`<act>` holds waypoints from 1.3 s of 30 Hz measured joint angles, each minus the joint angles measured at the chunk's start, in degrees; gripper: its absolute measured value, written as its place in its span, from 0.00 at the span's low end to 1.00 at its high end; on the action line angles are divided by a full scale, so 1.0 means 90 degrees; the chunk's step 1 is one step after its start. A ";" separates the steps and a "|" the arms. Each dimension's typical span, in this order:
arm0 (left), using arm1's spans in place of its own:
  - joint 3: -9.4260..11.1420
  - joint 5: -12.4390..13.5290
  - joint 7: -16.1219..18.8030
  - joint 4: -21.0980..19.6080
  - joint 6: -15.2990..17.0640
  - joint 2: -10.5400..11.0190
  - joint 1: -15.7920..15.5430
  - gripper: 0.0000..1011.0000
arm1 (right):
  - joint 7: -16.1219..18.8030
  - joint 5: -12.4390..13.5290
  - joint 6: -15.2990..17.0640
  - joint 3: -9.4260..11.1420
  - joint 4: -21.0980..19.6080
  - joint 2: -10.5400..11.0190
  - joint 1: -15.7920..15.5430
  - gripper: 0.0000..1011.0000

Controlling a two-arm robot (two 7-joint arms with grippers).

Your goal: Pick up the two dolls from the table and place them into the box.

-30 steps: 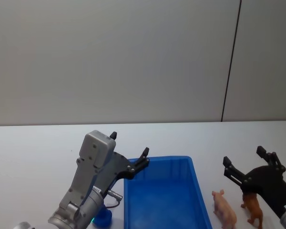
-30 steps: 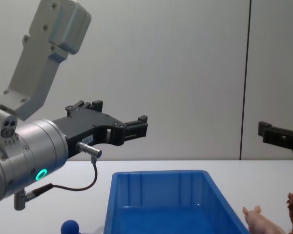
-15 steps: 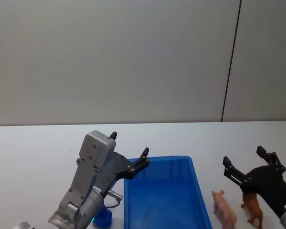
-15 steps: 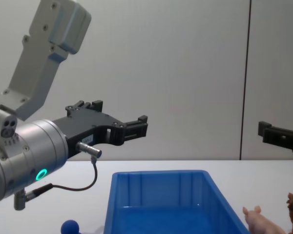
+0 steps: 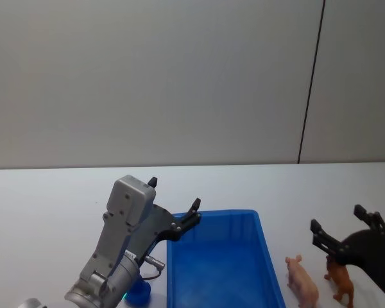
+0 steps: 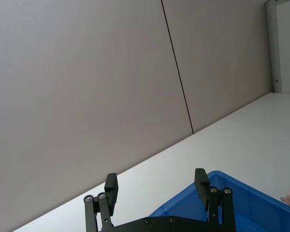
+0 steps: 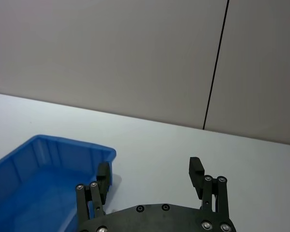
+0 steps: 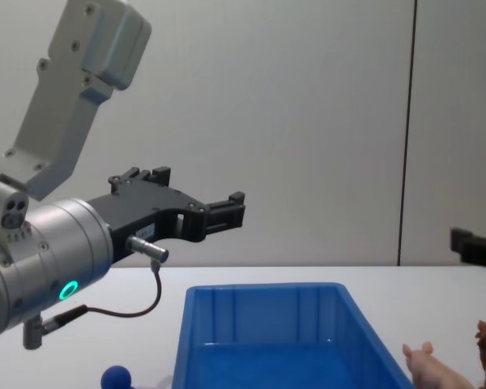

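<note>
Head view: right gripper (image 5: 338,219) fingers spread over lion (image 5: 340,281); left gripper (image 5: 174,193) spread, raised.

Bright blue box (image 5: 218,263), pale pink pig (image 5: 303,283), reddish-brown lion (image 5: 340,286) (the table (image 5: 51,192) plain white).

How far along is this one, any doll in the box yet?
Done: nothing; the box holds no doll in view. The pig and lion stand on the table right of it. In hand: nothing; the right end effector hangs open above the lion, the left end effector open above the box's left corner. Left: both picks and placements.
</note>
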 joint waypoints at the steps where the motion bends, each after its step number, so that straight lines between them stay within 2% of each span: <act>1: 0.0000 0.0000 0.0000 0.0000 0.0000 0.0000 0.0000 0.99 | 0.0039 0.0032 0.0049 0.0035 0.0017 0.0050 -0.0020 0.99; 12: 0.0000 0.0000 0.0000 0.0000 0.0000 0.0000 0.0000 0.99 | 0.0245 0.0256 0.0418 0.0290 0.0156 0.0432 -0.0242 0.99; 19: 0.0000 0.0000 0.0000 0.0000 0.0000 0.0000 0.0000 0.99 | 0.0359 0.0362 0.0665 0.0367 0.0285 0.0557 -0.0337 0.99; 27: 0.0000 0.0000 0.0000 0.0000 0.0000 0.0000 0.0000 0.99 | 0.0521 0.0395 0.0885 0.0356 0.0511 0.0570 -0.0353 0.99; 39: 0.0000 0.0000 0.0000 0.0000 0.0000 0.0000 0.0000 0.99 | 0.0690 0.0330 0.1106 0.0220 0.0926 0.0405 -0.0189 0.98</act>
